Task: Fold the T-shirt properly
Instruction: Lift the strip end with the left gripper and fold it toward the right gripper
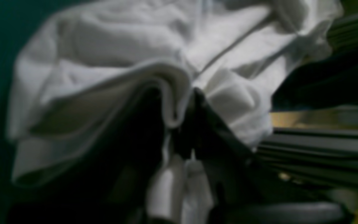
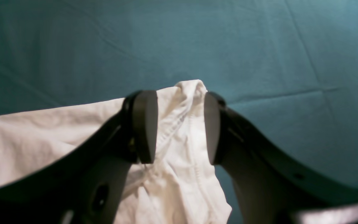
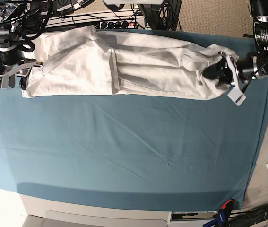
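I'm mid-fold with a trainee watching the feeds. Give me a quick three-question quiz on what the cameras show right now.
1. True or false: the large plain white cotton T-shirt lies stretched along the far edge of the big teal sheet.
2. Which gripper is pinching the shirt? A) left gripper B) right gripper C) neither
3. Fill in: in the right wrist view, a bunched shirt hem sits between jaws that are ___.

Key
1. True.
2. A: its jaws are shut on a fold of fabric.
3. Open: fabric lies between them, with gaps on both sides.
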You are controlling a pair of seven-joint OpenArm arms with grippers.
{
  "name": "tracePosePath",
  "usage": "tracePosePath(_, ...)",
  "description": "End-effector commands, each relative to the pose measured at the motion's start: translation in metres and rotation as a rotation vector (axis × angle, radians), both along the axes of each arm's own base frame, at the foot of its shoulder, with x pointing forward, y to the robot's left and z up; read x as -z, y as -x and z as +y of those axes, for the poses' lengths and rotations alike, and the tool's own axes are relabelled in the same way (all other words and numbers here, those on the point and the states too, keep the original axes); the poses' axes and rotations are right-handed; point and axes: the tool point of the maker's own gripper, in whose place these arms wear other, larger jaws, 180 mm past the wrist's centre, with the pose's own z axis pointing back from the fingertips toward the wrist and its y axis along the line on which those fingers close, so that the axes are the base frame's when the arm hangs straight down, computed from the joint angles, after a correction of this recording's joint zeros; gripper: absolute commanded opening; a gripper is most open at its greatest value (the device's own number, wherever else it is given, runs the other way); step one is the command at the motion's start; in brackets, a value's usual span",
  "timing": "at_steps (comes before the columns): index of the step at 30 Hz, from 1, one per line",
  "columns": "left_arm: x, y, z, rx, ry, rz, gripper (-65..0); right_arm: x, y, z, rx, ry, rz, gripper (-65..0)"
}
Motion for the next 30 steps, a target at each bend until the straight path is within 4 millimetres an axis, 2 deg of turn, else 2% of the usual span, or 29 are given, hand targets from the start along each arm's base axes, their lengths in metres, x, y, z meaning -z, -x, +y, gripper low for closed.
tracePosePath(1,-0.018,-0.01,0.0,0.005,0.006,-0.074,-65.0,-0.013,-0.005,0.0,-0.011,0.017,-0.048,-40.1)
tracePosePath(7,-0.031,-0.014,-0.008,0.015,-0.013,-0.143,-65.0,-0.013,-0.005,0.0,-0.012,0.017,-0.048,-40.1)
tracePosePath(11,-0.038,-0.012,-0.026,0.051,0.009,-0.175,-65.0,-0.013,-0.004,0.0,-0.011,0.018,-0.046,-40.1)
tracePosePath(14,-0.044,-0.004,-0.056,0.13,0.041,-0.196,-65.0,-0.012,-0.003,0.0,-0.011,0.018,-0.044,-40.1)
tracePosePath(17,-0.042,0.002,-0.087,0.19,0.055,-0.214,-65.0,-0.006,-0.003,-0.002,-0.006,0.005,-0.036,-40.1)
tracePosePath(20,-0.039,0.003,-0.114,0.23,0.063,-0.234,-65.0,0.002,-0.002,-0.004,0.002,-0.012,-0.018,-40.1)
tracePosePath(25,-0.046,-0.001,-0.157,0.282,0.098,-0.29,-65.0,0.012,0.0,-0.007,0.013,-0.034,0.004,-40.1)
tracePosePath(30,-0.052,0.011,-0.2,0.345,0.157,-0.305,-65.0,0.013,0.0,-0.007,0.013,-0.038,0.004,-40.1)
